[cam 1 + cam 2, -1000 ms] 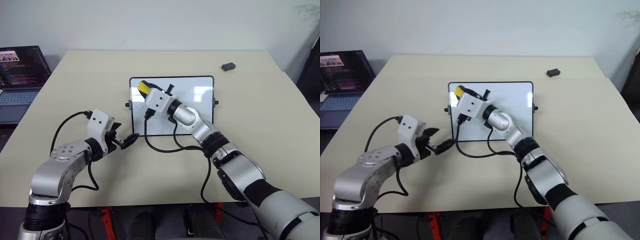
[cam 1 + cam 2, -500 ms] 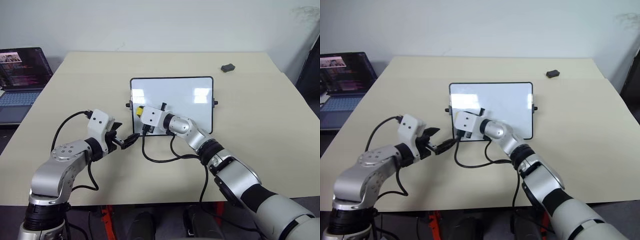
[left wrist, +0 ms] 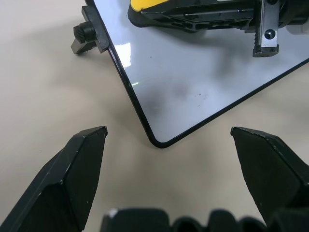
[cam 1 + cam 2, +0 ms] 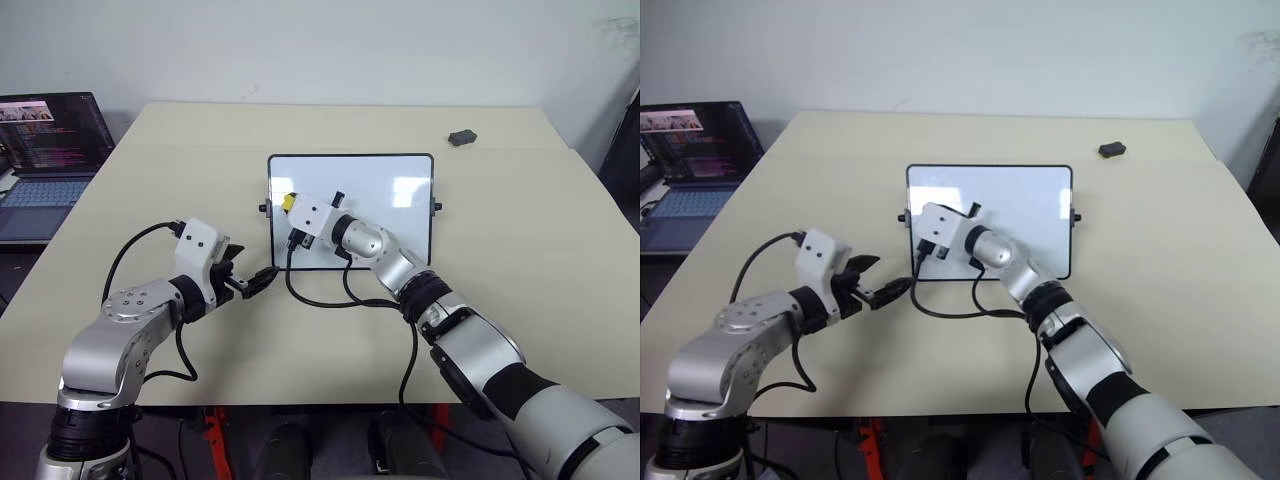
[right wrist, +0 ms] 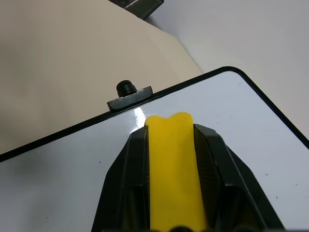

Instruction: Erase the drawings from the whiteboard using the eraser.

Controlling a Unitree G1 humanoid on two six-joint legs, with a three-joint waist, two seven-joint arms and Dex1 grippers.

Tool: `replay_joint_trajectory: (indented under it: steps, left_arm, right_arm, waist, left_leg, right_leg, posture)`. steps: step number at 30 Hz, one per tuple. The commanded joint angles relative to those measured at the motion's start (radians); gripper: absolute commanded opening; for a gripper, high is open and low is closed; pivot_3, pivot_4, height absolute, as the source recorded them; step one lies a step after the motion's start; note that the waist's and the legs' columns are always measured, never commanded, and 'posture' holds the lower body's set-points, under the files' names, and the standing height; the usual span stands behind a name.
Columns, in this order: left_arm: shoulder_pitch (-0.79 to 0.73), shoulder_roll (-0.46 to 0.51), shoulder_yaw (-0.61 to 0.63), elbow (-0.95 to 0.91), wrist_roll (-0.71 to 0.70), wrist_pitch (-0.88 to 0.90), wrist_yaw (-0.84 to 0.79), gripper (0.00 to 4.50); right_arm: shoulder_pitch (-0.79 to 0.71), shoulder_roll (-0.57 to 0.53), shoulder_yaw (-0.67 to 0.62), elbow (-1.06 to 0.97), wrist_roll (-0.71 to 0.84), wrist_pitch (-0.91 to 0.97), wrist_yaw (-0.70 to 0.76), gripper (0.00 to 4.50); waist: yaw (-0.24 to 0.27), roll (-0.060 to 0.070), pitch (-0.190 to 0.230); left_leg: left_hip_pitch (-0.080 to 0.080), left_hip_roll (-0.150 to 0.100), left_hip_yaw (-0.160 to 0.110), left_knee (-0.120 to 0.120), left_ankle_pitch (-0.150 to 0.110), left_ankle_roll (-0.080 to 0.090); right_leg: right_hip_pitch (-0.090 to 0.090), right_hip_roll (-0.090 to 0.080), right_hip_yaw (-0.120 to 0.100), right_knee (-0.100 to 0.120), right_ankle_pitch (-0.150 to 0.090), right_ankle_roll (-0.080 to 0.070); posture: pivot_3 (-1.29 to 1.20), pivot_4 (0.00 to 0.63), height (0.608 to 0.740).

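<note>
The whiteboard (image 4: 380,190) lies flat on the table in front of me, black-framed with side knobs. My right gripper (image 4: 291,206) is shut on the yellow eraser (image 5: 171,164) and holds it against the board by its left edge, about halfway down. The drawings are hidden or out of view; a faint grey smudge (image 3: 181,92) marks the board near its near-left corner. My left gripper (image 4: 252,264) hovers open over the table just off that corner, its fingers (image 3: 82,169) spread wide and holding nothing.
An open laptop (image 4: 45,150) sits off the table's left edge. A small dark grey lump (image 4: 461,136) lies at the far right of the table. Black cables (image 4: 330,298) from my right wrist loop over the table below the board.
My right gripper carried the eraser from the board's top-left corner down its left side, then a little back up. The left arm has stayed put. The camera shifted slightly.
</note>
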Motion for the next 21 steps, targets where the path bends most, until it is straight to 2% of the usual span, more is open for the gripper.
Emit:
replay_joint_trajectory:
  steps: [1,7,14,21]
  left_arm:
    - [-0.010,0.006,0.010,-0.033,-0.002,-0.012,0.004,4.50]
    - [-0.011,0.003,0.007,-0.033,-0.004,-0.011,0.006,4.50]
    - [-0.008,0.002,0.007,-0.035,-0.005,-0.011,0.005,4.50]
    - [-0.012,0.000,0.004,-0.032,-0.005,-0.010,0.005,4.50]
  right_arm:
    - [0.068,-0.031,-0.004,0.022,0.009,0.124,0.085,0.96]
    - [0.102,-0.045,-0.014,-0.037,0.036,0.209,0.159,0.96]
    - [0.155,-0.044,-0.049,-0.164,0.124,0.319,0.283,0.96]
    - [0.158,-0.028,-0.113,-0.329,0.228,0.382,0.315,0.96]
  waist:
    - [0.000,0.000,-0.001]
    - [0.000,0.000,-0.001]
    - [0.000,0.000,-0.001]
    - [0.001,0.001,0.000]
  left_leg:
    - [0.000,0.000,0.000,0.000,0.000,0.000]
    - [0.016,0.000,-0.001,-0.001,0.000,0.000]
    - [0.017,0.000,-0.001,0.000,0.001,0.002]
    - [0.012,0.000,-0.002,-0.001,0.001,0.002]
  right_leg:
    - [0.000,0.000,0.000,0.000,0.000,0.000]
    - [0.017,0.000,-0.001,-0.002,-0.001,0.000]
    - [0.018,0.000,-0.001,-0.002,-0.001,0.001]
    - [0.014,0.000,-0.002,-0.002,-0.001,0.000]
  posture:
    - [0.00,0.150,0.740]
    - [0.00,0.150,0.740]
    - [0.00,0.150,0.740]
    - [0.00,0.150,0.740]
